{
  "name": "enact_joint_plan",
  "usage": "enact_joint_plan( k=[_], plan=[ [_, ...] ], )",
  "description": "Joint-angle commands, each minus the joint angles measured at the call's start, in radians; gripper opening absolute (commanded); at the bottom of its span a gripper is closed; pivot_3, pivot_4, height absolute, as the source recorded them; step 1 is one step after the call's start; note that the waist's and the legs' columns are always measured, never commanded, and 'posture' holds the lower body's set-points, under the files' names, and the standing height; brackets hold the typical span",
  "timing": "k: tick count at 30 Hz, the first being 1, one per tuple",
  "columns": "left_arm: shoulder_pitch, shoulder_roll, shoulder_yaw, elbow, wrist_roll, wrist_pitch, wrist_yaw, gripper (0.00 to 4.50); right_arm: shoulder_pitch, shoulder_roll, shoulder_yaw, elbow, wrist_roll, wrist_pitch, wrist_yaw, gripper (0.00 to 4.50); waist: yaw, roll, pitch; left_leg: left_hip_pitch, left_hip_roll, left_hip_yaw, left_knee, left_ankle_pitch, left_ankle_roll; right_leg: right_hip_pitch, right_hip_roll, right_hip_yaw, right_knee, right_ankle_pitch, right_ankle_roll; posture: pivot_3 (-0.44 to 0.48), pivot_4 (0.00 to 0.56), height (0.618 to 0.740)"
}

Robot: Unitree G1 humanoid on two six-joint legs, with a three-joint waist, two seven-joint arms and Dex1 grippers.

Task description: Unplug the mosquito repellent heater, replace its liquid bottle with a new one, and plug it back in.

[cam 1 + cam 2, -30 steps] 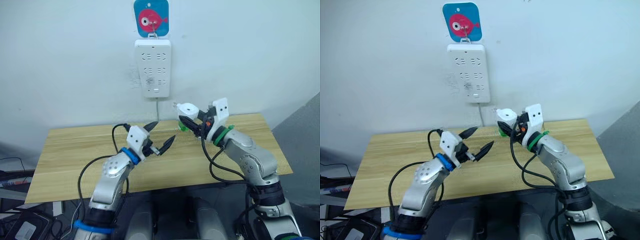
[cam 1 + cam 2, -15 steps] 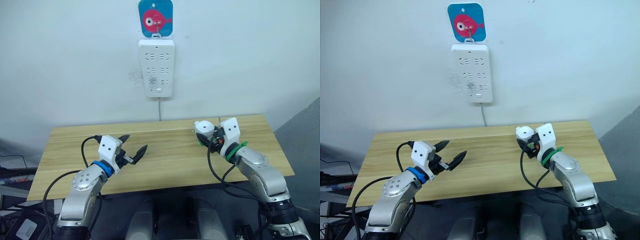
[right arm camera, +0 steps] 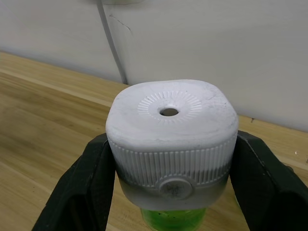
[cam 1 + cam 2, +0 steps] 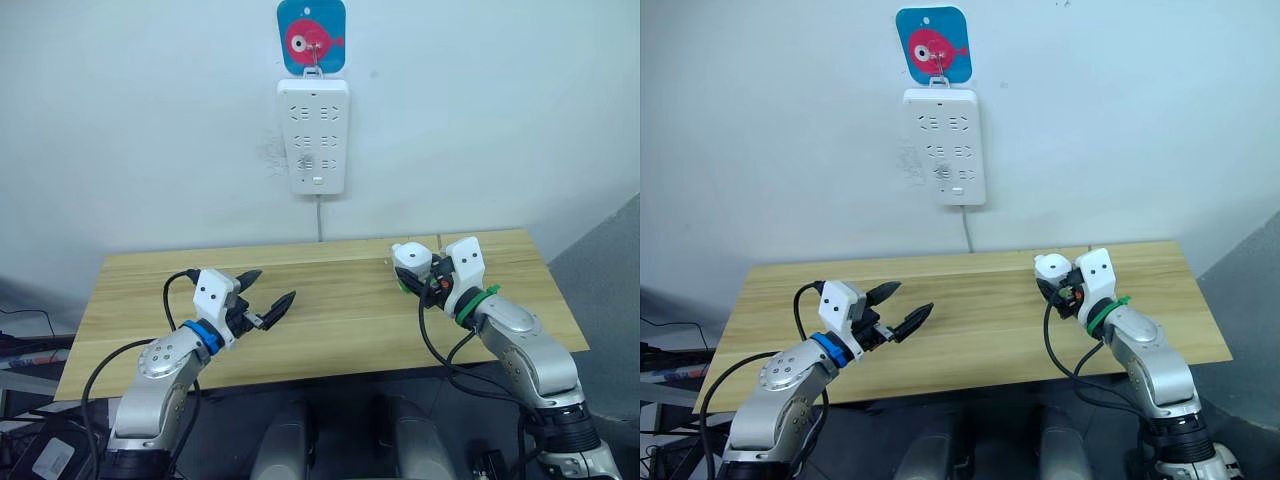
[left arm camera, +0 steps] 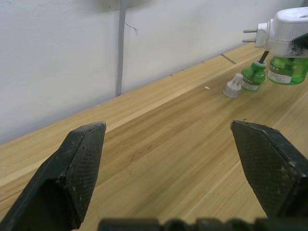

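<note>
Right wrist view: heater (image 3: 172, 144) prongs hidden.

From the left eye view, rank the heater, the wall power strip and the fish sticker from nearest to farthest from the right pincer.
1. Mosquito repellent heater: clamped in the right pincer, over the table's right side.
2. Wall power strip: on the wall, up and to the robot's left.
3. Fish sticker: directly above the strip, farthest.

Head eyes overlook the table (image 4: 330, 300); wrist cameras skim it closely.
</note>
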State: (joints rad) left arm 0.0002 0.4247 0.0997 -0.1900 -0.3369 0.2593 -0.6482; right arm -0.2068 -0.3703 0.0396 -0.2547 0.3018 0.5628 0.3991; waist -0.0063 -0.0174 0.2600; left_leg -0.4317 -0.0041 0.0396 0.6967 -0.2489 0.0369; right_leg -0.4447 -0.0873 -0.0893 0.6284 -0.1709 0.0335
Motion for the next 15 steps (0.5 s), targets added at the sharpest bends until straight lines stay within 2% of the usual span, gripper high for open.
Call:
enact_joint_plan(
  k=[1,9,15],
  plan=[
    [-0.003,0.007,0.023,-0.009,-0.023,-0.012,-0.009,4.50,0.005,0.003,-0.022,-0.055,0.021,-0.003,0.014,2.95,0.000,0.000,0.000,0.000,0.000,0.000,0.000,0.000,0.000,0.000,0.000,0.000,0.000,0.000,0.000,-0.067,0.231,0.740],
    [-0.005,0.018,0.027,-0.014,-0.031,-0.010,-0.016,4.50,-0.003,0.000,-0.033,-0.067,0.025,0.011,0.019,2.95,0.000,0.001,0.000,0.000,0.000,0.001,0.000,0.000,0.000,-0.001,0.000,0.000,0.000,0.000,-0.001,-0.070,0.242,0.740],
    [-0.125,0.061,0.111,-0.047,-0.093,0.020,-0.004,4.50,-0.013,-0.048,-0.056,-0.188,0.088,0.104,0.054,2.95,0.001,0.003,0.002,0.000,0.001,0.000,0.000,0.000,0.000,-0.001,-0.002,0.000,0.000,-0.001,-0.001,-0.067,0.244,0.740]
  ],
)
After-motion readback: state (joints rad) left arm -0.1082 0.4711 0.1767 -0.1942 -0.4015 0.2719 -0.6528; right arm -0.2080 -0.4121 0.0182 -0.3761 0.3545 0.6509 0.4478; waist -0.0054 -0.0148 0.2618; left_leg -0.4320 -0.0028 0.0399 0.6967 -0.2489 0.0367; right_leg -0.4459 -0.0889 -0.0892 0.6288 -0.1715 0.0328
